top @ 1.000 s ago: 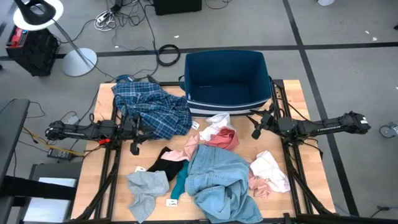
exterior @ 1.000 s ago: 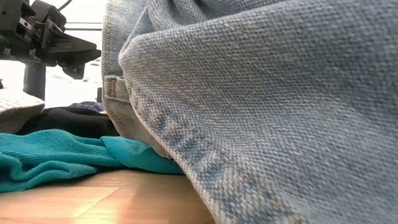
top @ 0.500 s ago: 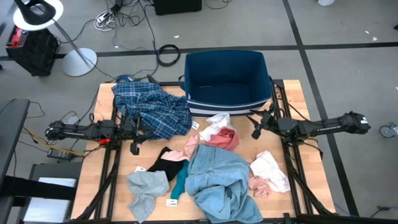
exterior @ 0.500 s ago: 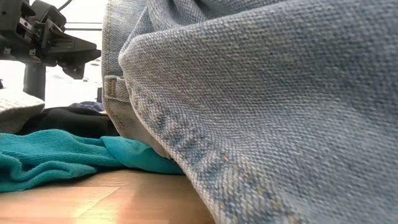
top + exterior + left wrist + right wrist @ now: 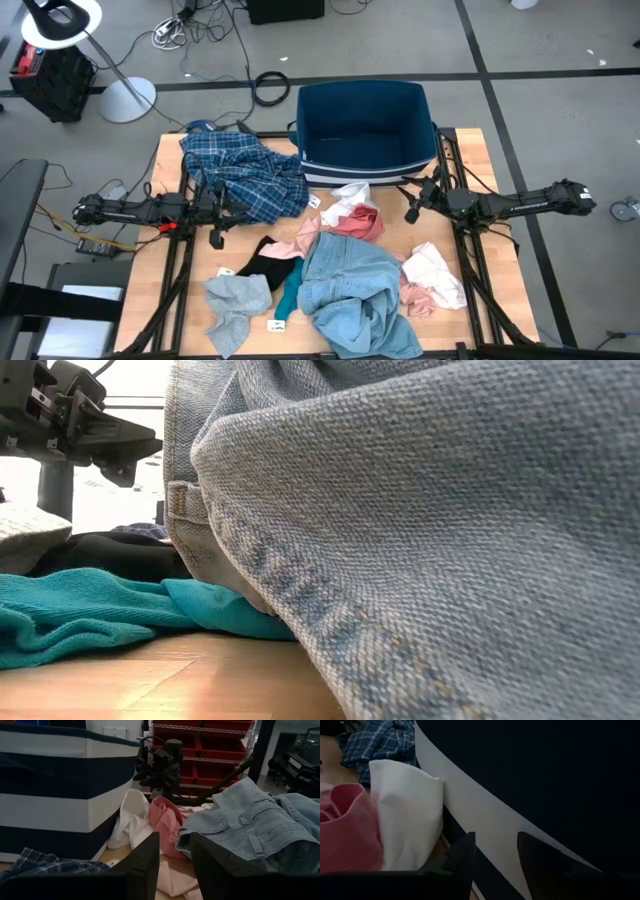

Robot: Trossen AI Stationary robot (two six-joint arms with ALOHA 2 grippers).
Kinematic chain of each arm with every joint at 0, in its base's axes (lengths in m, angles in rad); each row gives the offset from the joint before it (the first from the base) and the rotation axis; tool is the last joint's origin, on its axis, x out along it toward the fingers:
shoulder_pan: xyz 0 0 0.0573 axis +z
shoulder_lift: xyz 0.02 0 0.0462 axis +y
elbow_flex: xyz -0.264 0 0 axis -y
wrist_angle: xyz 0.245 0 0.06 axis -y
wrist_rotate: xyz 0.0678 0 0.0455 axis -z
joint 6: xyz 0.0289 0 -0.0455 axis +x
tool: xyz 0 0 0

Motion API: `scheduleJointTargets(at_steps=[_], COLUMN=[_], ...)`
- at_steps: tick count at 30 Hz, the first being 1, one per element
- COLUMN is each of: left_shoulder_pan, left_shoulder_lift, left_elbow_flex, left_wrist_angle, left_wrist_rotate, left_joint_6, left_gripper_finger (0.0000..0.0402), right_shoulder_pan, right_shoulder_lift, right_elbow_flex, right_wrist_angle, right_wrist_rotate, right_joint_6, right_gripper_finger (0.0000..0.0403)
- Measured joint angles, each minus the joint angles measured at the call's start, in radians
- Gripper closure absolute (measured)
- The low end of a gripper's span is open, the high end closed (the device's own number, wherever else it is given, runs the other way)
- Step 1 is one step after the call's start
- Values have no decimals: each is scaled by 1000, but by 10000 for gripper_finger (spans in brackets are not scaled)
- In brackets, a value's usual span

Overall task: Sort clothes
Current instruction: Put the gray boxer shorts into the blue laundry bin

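Left hand [image 5: 216, 238]: positioned at the left side of the surface [image 5: 170, 270], just beside the near edge of the plaid shirt [image 5: 245, 175]. Its fingers [image 5: 145, 857] are spread with a gap between them and hold nothing.

Right hand [image 5: 410, 212]: positioned at the right side of the surface, just beside the near right corner of the bin [image 5: 365, 135]. Its fingers [image 5: 462, 852] are likewise spread and hold nothing; the bin's striped wall fills most of the right wrist view.

Container: the dark-blue bin stands at the far centre of the surface. No garment is visible inside it in the high view. Its outer wall carries a white band.

Garments on the surface:
- Plaid shirt: crumpled at the far left, touching the bin's left side.
- White item [image 5: 348, 197] and pink item [image 5: 360, 222]: bunched together just in front of the bin, between the two hands.
- Denim piece [image 5: 350, 290]: large heap at near centre; it blocks most of the low view.
- Black item [image 5: 262, 262]: left of the denim piece.
- Teal sock [image 5: 290, 295]: lies at the denim piece's left edge.
- Grey item [image 5: 235, 300]: near left.
- A second pale pink-and-white bundle [image 5: 432, 280]: right of the denim piece.
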Motion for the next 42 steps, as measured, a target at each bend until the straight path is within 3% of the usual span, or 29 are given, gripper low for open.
scheduleJointTargets(at_steps=[17, 23, 32, 42], left_shoulder_pan=[0, -1, -46, -170], left_shoulder_lift=[0, 25, 286, 623], left_elbow_flex=[0, 61, 255, 531], left_wrist_angle=[40, -15, -190, -484], left_wrist_rotate=[4, 58, 26, -100], left_joint_6=[-22, -19, -76, -305], left_gripper_finger=[287, 287, 287, 287], right_shoulder_pan=[0, 0, 0, 0], right_shoulder_lift=[0, 0, 0, 0], right_elbow_flex=[0, 0, 0, 0], right_wrist_angle=[0, 0, 0, 0], right_wrist_rotate=[0, 0, 0, 0], right_joint_6=[0, 0, 0, 0], right_gripper_finger=[255, 255, 255, 255])
